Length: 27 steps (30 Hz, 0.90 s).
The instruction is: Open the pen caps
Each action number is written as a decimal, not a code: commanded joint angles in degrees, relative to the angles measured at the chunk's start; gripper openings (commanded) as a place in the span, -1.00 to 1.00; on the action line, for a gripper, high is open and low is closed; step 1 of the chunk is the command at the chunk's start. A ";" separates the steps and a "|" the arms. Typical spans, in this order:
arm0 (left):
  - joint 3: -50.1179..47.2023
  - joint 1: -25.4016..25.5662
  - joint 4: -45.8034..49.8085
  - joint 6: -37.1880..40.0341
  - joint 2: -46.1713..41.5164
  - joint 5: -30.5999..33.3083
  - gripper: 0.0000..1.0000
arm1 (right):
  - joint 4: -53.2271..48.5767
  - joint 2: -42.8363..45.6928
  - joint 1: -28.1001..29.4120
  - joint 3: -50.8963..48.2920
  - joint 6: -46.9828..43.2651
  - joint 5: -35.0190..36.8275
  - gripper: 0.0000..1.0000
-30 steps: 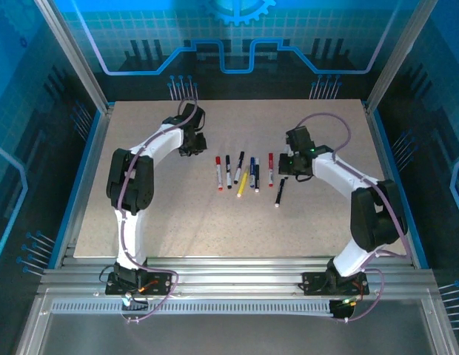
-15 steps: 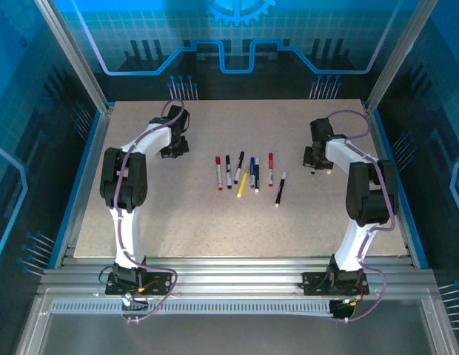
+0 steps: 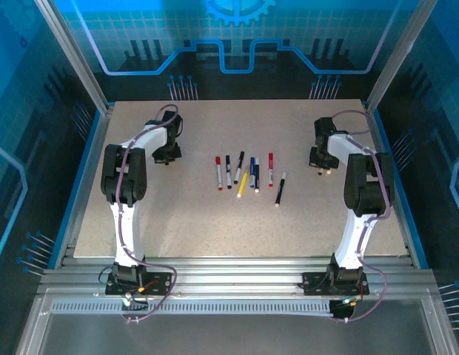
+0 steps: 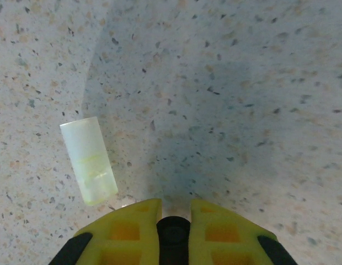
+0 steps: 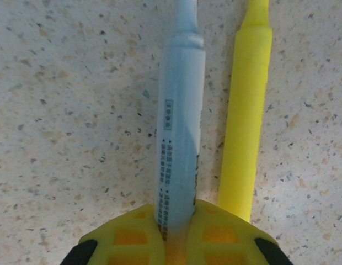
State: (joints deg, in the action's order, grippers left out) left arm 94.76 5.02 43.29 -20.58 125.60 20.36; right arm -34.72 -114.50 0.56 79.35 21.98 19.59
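The left end effector point(image 4: 175, 208) is clenching what looks like a black cap point(image 4: 174, 232), a pale cap point(image 4: 88, 160) lying lower left. The right end effector point(image 5: 176, 212) is grasping a white pen point(image 5: 179, 138), probably sorting separated pieces aside.

We find a wide bare stretch of bench point(image 3: 215, 229) between the arm bases and the row of pens point(image 3: 244, 171), with open strips on either side of the row. The pens lie close together, leaving narrow gaps. Beside the left pincer point(image 4: 174, 212) a white cap point(image 4: 89, 160) lies to its left; ahead is bare. The right pincer point(image 5: 176, 221) clamps a white pen point(image 5: 179, 138), and a yellow pen point(image 5: 247, 110) crowds its right side.
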 commanded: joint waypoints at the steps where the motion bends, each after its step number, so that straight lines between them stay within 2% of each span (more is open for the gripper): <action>1: 1.79 -0.53 1.93 0.31 0.40 0.35 -0.69 | -2.72 -0.64 -0.73 1.51 0.28 1.99 -0.69; 7: 1.40 -0.53 1.24 0.05 0.53 -1.66 -0.50 | -3.07 -1.01 -0.73 1.79 0.15 1.56 -0.47; 11: 1.04 -0.62 0.66 -0.08 0.16 -1.92 -0.45 | -3.07 -0.98 -0.73 1.76 0.04 1.03 -0.32; 17: 1.05 -0.58 0.16 -0.46 -1.04 -2.87 -0.40 | -2.78 0.24 -0.65 1.43 0.51 -0.32 -0.22; 22: -0.30 0.12 -2.55 -1.85 -7.68 -4.17 -0.26 | -2.18 5.67 0.88 0.65 1.22 -0.81 -0.16; 27: -5.16 4.74 -9.99 -2.43 -16.75 -4.72 -0.08 | -0.47 13.57 5.95 -2.12 1.91 2.11 -0.04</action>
State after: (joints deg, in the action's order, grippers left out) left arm 90.72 6.63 38.54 -21.96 115.33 17.06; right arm -35.88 -106.45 3.22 78.30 22.90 19.92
